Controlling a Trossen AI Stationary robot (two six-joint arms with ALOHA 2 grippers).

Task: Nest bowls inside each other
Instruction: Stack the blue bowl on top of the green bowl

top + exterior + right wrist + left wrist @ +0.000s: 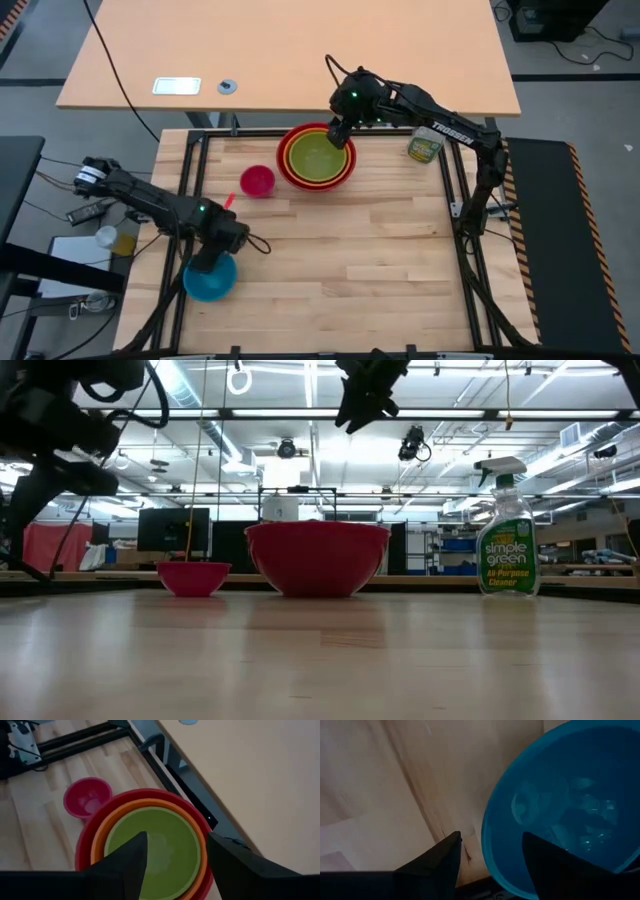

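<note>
Two pairs of fingers are in play, and both stand spread with nothing gripped between them; the left gripper straddles the near rim of the blue bowl, one finger outside over the wood, the other inside the wall, which reads as the set-up for a rim pinch; the right gripper hangs apart over the green bowl, fingers wide above its hollow, touching nothing that I can see.

Out from the left fingers: the blue bowl sits alone at the near-left part of the table, well apart from the rest, so it needs carrying across; my read is that it goes next into the green one.

Out from the right fingers: the green bowl lies inside the orange bowl, and that inside the red bowl, rims ringed one within another at the far middle; the big three look done.

Just beside that stack, to its left, the pink bowl waits upright on its own; smallest, so likely last in.

Count: five bowls, one of each colour, three nested and two loose; one spray bottle standing at the far right, out of the game; two arms, one per side.
</note>
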